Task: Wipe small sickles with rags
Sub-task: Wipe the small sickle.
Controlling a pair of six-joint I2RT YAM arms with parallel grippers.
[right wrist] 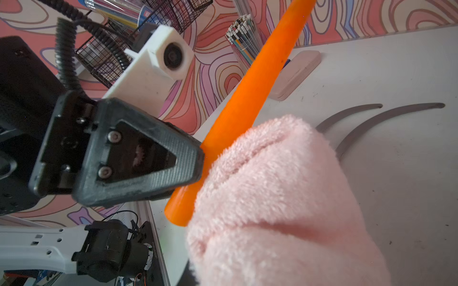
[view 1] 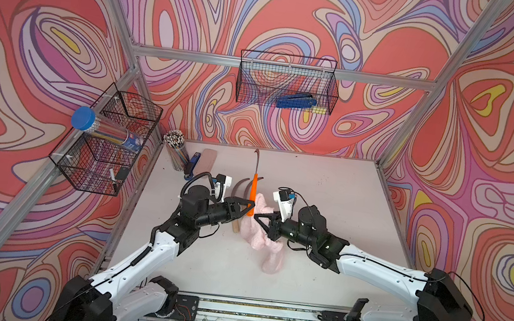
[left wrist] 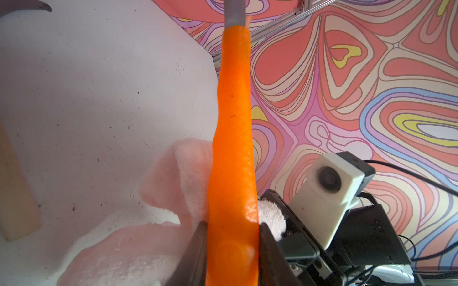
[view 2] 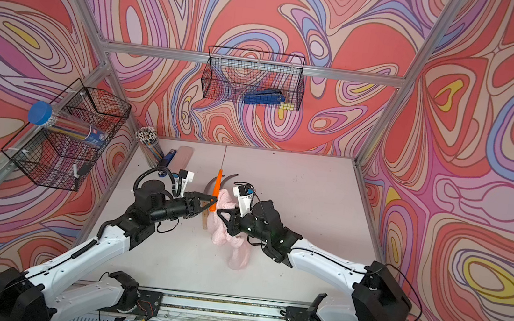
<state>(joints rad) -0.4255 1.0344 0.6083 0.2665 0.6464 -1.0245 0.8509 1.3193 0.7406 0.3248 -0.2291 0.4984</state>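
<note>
My left gripper (view 1: 252, 204) is shut on the lower end of the orange-handled sickle (view 1: 253, 192), which is lifted off the table with its dark blade (view 1: 255, 162) pointing toward the back wall. In the left wrist view both jaws press the orange handle (left wrist: 233, 123). My right gripper (view 1: 257, 216) is shut on a bunch of the pale pink rag (view 1: 261, 235), and its fingertips are buried in the cloth. The rag (right wrist: 285, 198) touches the orange handle (right wrist: 252, 86) just beside my left gripper's finger (right wrist: 138, 158). Two other sickles lie on the table: curved blades (right wrist: 371, 123), one pale wooden handle (view 1: 235, 227).
At the back left of the table (view 1: 326, 210) stand a cup of pencils (view 1: 176, 151), a rigid pink case (view 1: 207, 160) and a blue item (view 1: 191, 165). A wire basket (view 1: 107, 143) hangs on the left wall, another (view 1: 287, 81) on the back wall.
</note>
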